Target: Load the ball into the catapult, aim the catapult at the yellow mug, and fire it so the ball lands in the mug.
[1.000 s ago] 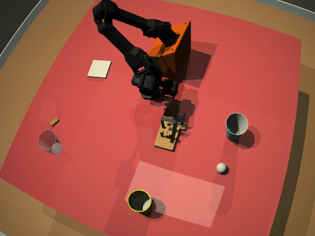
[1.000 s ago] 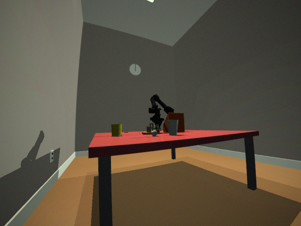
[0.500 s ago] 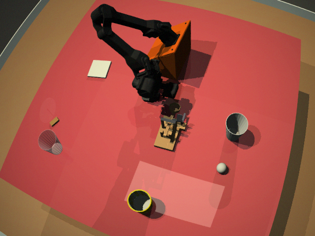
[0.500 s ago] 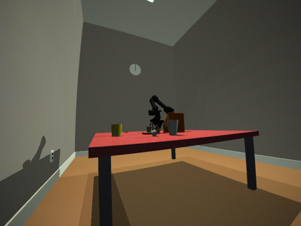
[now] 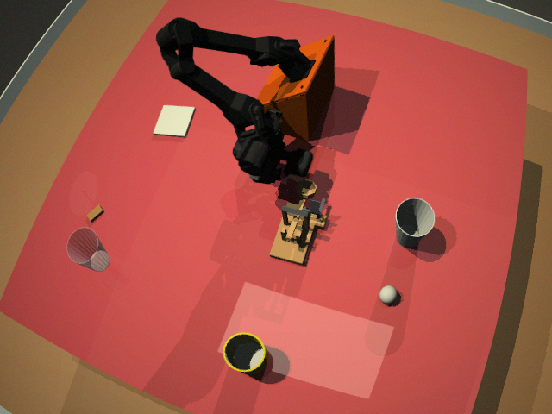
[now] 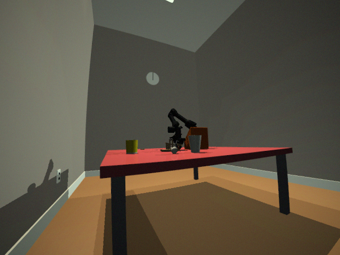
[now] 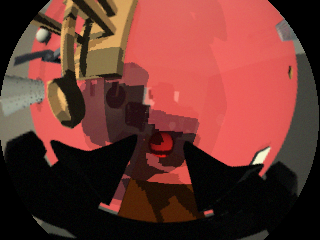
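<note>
The wooden catapult [image 5: 285, 251] [image 7: 107, 60] stands near the table's middle, its arm's cup [image 5: 307, 189] [image 7: 60, 102] on the side toward the robot's base. My gripper [image 7: 161, 141] is open, pointing down beside that cup. A red ball [image 7: 161, 145] shows between and beyond the open fingertips in the wrist view; the arm hides it in the top view. I cannot tell whether the fingers are level with it. A white ball [image 5: 388, 295] [image 6: 174, 150] [image 7: 42, 35] lies apart on the table. The yellow mug [image 5: 242, 349] [image 6: 132, 146] stands upright, beyond the catapult's far end.
A grey cup [image 5: 414, 222] [image 6: 195, 144] [image 7: 20, 95] stands near the white ball. An orange wedge-shaped box [image 5: 321, 89] [image 6: 202, 137] [image 7: 155, 200] is under the arm's base. A clear cup [image 5: 89, 249], small wooden block [image 5: 95, 212] and pale tile [image 5: 174, 121] [image 7: 261, 155] are at left.
</note>
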Controlling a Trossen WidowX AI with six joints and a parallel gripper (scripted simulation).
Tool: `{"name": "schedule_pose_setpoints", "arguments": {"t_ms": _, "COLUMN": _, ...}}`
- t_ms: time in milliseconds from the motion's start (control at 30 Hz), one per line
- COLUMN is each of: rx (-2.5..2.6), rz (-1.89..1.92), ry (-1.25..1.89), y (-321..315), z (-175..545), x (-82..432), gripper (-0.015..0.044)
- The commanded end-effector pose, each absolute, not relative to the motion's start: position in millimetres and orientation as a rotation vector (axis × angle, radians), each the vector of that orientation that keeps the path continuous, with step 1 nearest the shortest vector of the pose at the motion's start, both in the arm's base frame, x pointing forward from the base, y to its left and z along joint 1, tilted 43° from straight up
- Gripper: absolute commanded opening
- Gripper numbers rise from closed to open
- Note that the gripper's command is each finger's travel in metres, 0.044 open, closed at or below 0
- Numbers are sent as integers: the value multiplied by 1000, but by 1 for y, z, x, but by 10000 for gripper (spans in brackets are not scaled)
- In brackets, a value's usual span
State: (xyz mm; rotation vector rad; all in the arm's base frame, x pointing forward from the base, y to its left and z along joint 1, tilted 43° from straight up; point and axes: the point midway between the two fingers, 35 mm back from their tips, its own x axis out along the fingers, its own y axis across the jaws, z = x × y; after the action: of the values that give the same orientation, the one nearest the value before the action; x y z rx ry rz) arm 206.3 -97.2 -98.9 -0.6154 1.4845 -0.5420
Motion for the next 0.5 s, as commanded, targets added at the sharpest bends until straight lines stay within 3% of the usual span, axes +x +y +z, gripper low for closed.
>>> {"name": "schedule_pose_setpoints", "arguments": {"t_ms": 0, "rx": -625, "rz": -541, "ry": 1490, "y": -100, "z": -102, "x": 204, "gripper": 274}}
{"name": "schedule_pose_setpoints", "arguments": {"t_ms": 167, "rx": -625, "rz": -541, "ry": 1490, "y": -100, "z": -102, "x": 204, "gripper": 142}}
{"name": "schedule_pose_setpoints", "arguments": {"t_ms": 400, "rx": -625, "rz": -541, "ry": 1490, "y": -100, "z": -102, "x": 204, "gripper": 96}}
{"name": "schedule_pose_setpoints", "arguments": {"t_ms": 467, "rx": -625, "rz": -541, "ry": 1490, "y": -100, "z": -101, "x": 204, "gripper": 43}}
